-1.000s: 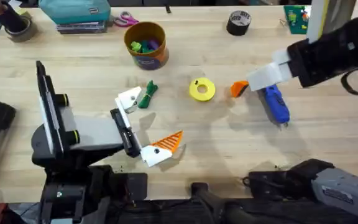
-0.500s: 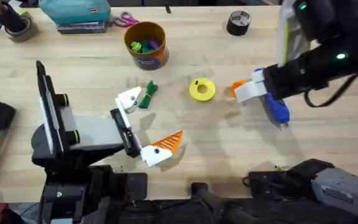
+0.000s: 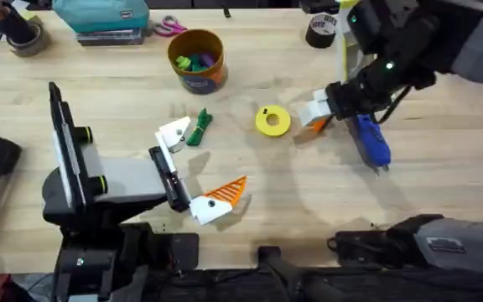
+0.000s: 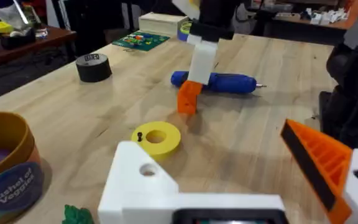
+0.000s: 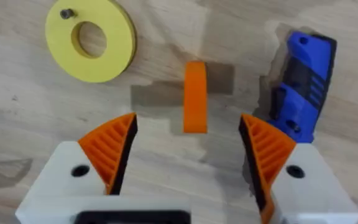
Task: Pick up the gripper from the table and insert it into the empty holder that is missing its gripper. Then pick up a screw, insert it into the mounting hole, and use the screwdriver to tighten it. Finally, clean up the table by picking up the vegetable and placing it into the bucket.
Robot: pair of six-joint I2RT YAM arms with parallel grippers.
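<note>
My right gripper (image 5: 188,155) hangs w/ ribbed orange pads (image 5: 107,149) spread wide, empty, straddling the small orange plastic wedge fingertip (image 5: 195,96). Just beside that wedge: blue pen-shaped screwdriver (image 5: 300,84); further off, yellow ring disc (image 5: 91,38). Risk, imo: closing off-centre tips the wedge or nudges the screwdriver. Pale wood tabletop (image 3: 443,180); cluttered benches beyond.

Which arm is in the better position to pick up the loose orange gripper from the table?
The right gripper: it hangs open directly over the orange gripper, beside the screwdriver. The left gripper is farther away.
</note>
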